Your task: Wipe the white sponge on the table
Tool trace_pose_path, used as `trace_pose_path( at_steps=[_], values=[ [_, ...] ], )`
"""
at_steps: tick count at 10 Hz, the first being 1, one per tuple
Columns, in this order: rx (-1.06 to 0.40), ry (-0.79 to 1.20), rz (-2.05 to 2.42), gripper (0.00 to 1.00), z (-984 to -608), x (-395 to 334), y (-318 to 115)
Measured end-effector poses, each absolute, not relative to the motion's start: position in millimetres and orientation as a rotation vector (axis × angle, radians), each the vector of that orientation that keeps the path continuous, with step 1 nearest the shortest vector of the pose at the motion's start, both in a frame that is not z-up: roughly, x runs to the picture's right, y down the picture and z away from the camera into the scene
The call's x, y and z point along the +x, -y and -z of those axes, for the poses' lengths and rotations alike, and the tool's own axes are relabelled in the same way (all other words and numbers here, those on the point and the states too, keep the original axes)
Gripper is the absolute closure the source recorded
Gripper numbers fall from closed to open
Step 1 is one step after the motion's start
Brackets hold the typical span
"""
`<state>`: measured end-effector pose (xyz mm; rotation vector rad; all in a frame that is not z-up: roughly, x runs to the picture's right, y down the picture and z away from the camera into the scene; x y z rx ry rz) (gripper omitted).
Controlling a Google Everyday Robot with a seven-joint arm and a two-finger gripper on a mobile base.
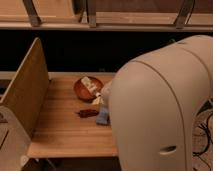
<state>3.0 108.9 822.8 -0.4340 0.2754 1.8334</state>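
The table (60, 131) is a light wooden plank top filling the lower left. On it stands a brown bowl (80, 91) with a whitish piece (90, 84) across its rim. I cannot tell whether this piece is the white sponge. Another pale item (102, 98) lies beside the bowl, half hidden by my arm. My gripper is out of view, somewhere behind the large white arm housing (160, 110) that covers the right half of the camera view.
A small red-brown item (88, 113) and a blue item (103, 117) lie in front of the bowl. An upright wooden side panel (27, 90) closes the table's left end. A dark gap and shelf rail run behind. Cables hang at the far right.
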Motion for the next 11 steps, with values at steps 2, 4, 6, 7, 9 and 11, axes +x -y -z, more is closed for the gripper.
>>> trace_pose_path(
  at_steps=[2,4,6,7,9,11],
  values=[
    [-0.434,-0.275,-1.833,0.20,-822.8,3.0,-108.8],
    [-0.434,-0.275,-1.833,0.20,-822.8,3.0,-108.9],
    [-0.434,-0.275,-1.833,0.20,-822.8,3.0,-108.9],
    [-0.434,-0.275,-1.832,0.20,-822.8,2.8,-108.9],
    [-0.440,-0.299,-1.809,0.20,-831.4,4.5,-116.7],
    [-0.457,-0.337,-1.789,0.20,-843.0,3.1,-127.7]
  ],
)
